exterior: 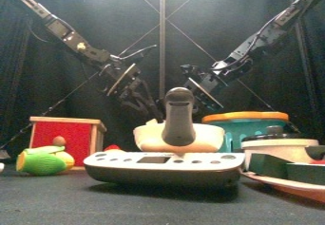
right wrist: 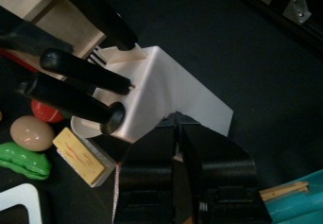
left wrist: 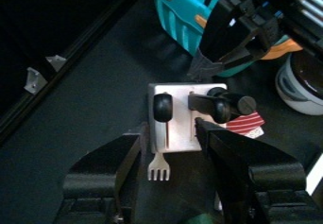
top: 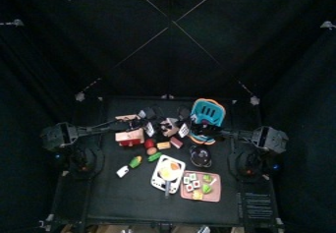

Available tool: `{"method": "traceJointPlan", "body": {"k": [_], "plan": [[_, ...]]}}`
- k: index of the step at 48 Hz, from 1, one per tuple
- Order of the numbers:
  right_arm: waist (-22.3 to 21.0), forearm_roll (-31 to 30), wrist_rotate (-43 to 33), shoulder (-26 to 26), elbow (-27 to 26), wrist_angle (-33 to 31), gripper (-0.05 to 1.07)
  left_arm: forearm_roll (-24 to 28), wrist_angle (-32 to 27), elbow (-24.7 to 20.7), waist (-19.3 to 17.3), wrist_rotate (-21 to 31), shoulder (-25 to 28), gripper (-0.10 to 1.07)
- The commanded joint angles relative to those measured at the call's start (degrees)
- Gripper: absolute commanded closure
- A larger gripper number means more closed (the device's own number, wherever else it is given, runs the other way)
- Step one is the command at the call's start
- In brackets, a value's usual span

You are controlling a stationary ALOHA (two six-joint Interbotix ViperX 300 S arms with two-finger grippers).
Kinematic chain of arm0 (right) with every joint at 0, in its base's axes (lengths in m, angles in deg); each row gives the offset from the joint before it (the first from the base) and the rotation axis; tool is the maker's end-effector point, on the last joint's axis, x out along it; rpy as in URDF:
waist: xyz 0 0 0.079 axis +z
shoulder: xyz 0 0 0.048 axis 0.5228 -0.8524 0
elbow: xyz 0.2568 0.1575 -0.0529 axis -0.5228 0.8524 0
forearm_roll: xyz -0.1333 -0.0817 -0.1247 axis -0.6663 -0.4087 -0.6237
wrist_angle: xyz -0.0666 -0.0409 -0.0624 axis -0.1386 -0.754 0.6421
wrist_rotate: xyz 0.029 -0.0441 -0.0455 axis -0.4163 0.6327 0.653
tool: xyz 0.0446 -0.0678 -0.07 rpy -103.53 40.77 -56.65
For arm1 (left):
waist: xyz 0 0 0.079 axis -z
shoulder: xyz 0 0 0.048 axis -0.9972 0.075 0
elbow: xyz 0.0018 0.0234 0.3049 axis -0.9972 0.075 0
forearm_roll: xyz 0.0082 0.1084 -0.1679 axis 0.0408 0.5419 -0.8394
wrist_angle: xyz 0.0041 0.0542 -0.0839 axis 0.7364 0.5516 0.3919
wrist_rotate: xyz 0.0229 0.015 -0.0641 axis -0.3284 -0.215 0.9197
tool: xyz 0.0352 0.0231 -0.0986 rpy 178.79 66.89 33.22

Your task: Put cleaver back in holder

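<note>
— Since the left gripper comes first, how does it stand?
— Jaws spread wide, gripping nothing. The white holder sits right below, between them.
— And the cleaver?
— Black handles stand in the holder. I cannot tell which one is the cleaver. A fork pokes out on the gripper's near side.
— The right gripper?
— Jaws drawn almost together, nothing seen between them, tips hanging at the holder's corner. The teal basket is just beyond it.
</note>
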Motion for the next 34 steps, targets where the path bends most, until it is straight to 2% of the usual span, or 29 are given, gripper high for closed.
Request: {"method": "traceJointPlan", "body": {"k": [1,7,21,34], "plan": [[-0.1,-0.1,0.1,2.2,-0.4,0.2,0.66,0.0,0.7,0.6,-0.3,0.0,-4.0,0.16],[-0.1,-0.1,0.0,3.5,-0.5,0.2,0.66,-0.1,2.3,3.4,0.5,0.1,-7.4,0.16],[0.1,0.3,0.0,4.8,-0.4,0.2,0.66,-0.1,10.7,10.6,3.4,-0.1,-13.9,0.16],[1.3,0.6,-0.1,8.7,0.2,-0.2,0.66,0.1,13.2,14.4,6.0,-0.3,-15.6,0.16]]}}
